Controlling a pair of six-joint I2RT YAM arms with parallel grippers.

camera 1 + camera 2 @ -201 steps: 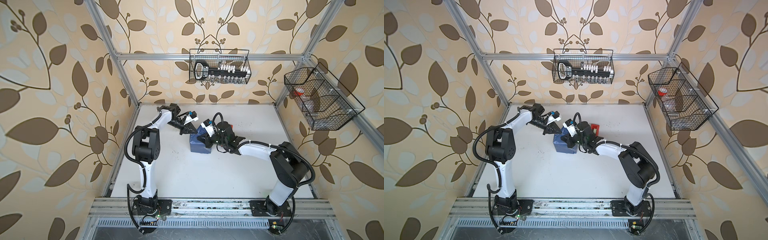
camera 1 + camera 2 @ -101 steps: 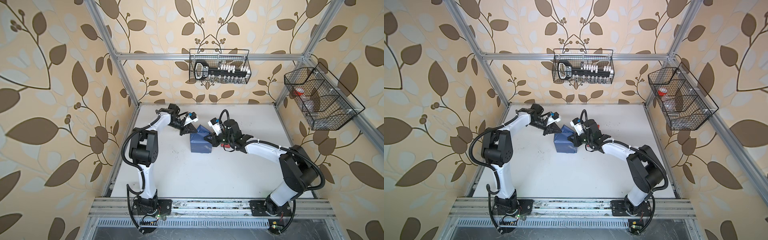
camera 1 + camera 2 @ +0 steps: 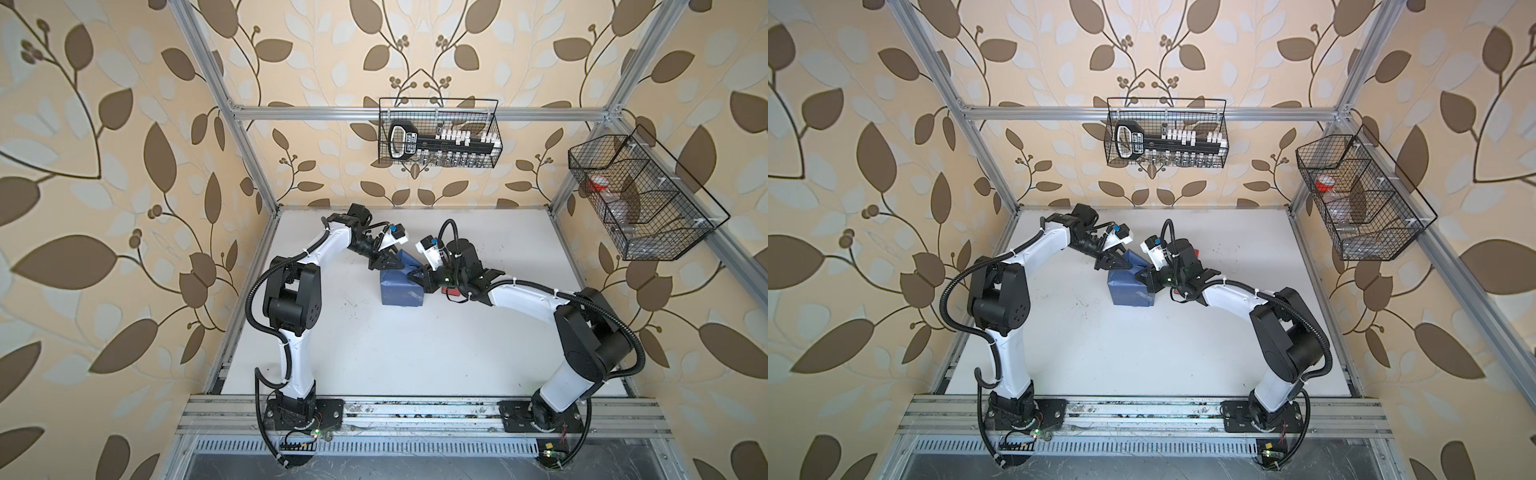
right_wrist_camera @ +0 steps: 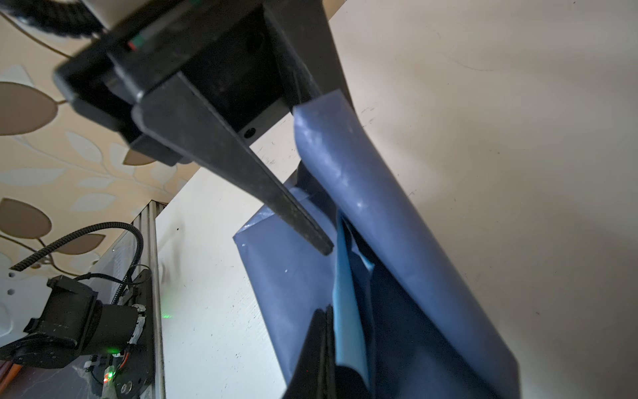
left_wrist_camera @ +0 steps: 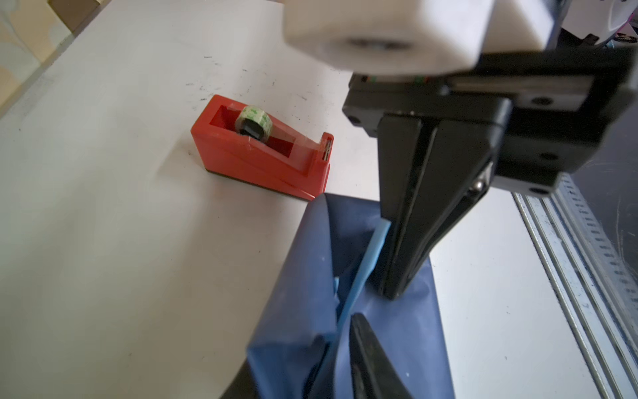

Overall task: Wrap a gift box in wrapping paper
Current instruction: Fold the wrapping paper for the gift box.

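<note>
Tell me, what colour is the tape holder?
Red. The tape holder shows best in the left wrist view.

Dark slate-blue wrapping paper (image 3: 401, 291), plain; its light sky-blue inner face shows as a strip, lower centre of the left wrist view. Red tape dispenser (image 5: 262, 155), roll printed green. White counter (image 3: 395, 353), dark scuff specks. Beige walls (image 3: 104, 166), brown and pale leaf pattern.

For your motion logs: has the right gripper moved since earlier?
Yes: the right gripper shifted right, toward the dispenser.
</note>
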